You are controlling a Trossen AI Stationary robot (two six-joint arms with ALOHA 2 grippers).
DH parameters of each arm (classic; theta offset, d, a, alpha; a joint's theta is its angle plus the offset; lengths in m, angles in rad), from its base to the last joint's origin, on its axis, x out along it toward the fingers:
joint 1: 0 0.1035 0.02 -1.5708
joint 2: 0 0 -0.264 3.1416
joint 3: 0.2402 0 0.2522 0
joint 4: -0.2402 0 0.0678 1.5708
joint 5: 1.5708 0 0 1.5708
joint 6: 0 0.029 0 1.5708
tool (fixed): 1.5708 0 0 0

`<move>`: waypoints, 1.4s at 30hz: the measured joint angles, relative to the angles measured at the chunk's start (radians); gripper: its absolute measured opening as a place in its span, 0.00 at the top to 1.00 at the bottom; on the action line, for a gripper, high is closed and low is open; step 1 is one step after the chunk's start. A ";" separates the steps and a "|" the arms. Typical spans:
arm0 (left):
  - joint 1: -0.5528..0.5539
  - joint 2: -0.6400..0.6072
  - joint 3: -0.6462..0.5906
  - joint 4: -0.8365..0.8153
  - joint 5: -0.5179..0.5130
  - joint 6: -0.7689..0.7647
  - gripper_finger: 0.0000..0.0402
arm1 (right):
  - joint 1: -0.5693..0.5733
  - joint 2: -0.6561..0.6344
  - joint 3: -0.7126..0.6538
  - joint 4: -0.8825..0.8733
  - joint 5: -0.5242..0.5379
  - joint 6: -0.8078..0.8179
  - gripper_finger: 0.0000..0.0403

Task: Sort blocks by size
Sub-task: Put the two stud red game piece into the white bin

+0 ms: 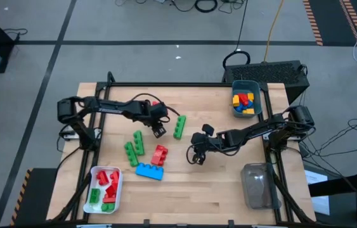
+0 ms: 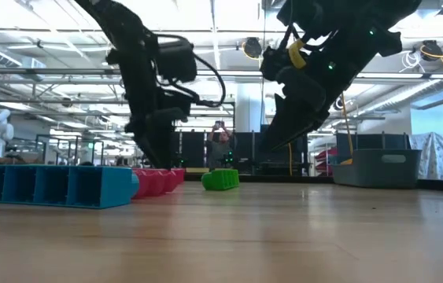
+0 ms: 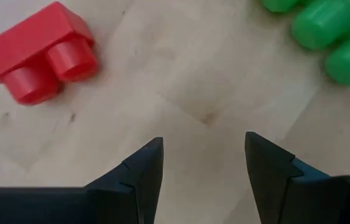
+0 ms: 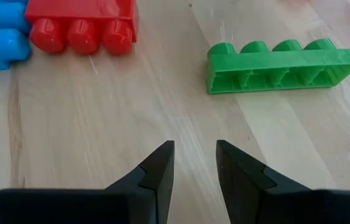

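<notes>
Nearest on the worktop (image 1: 229, 183): white tray (image 1: 117, 187) of red and green blocks (image 1: 105, 190), then blue brick (image 1: 149, 171). Mid-worktop: left gripper (image 1: 159, 132), jaws apart, empty, beside green bar (image 1: 179, 126); right gripper (image 1: 197, 158), jaws narrowly apart, empty. Farthest: teal bin (image 1: 257, 100) holding mixed bricks.

We log even, bright overhead light; soft shadows on the desk (image 1: 184, 190); ceiling glare in the low view; near blue block (image 2: 52, 186) blurred.
</notes>
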 joint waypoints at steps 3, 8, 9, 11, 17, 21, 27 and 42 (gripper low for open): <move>0.012 0.031 0.000 0.033 0.016 0.006 0.55 | 0.000 0.000 0.000 -0.001 0.000 0.000 0.74; 0.033 0.055 0.000 0.064 0.025 0.008 0.55 | 0.000 0.000 0.000 -0.002 0.001 0.000 0.74; 0.038 0.055 0.000 0.067 0.025 0.007 0.55 | 0.000 0.000 0.000 -0.002 0.000 0.000 0.74; 0.050 0.055 0.000 0.071 0.025 0.009 0.55 | 0.000 0.000 0.000 -0.001 0.001 0.000 0.74; 0.097 0.055 0.000 0.108 0.024 0.003 0.55 | 0.000 0.000 0.000 0.000 0.002 0.000 0.74; 0.107 0.055 0.024 0.075 0.023 -0.006 0.55 | 0.000 0.000 0.000 0.000 0.004 0.000 0.74; 0.103 0.054 0.111 -0.003 -0.056 0.199 0.55 | -0.002 0.000 0.000 0.001 0.005 -0.004 0.74; 0.253 0.053 0.152 -0.012 -0.017 0.696 0.55 | -0.002 0.000 0.000 0.003 0.005 0.000 0.74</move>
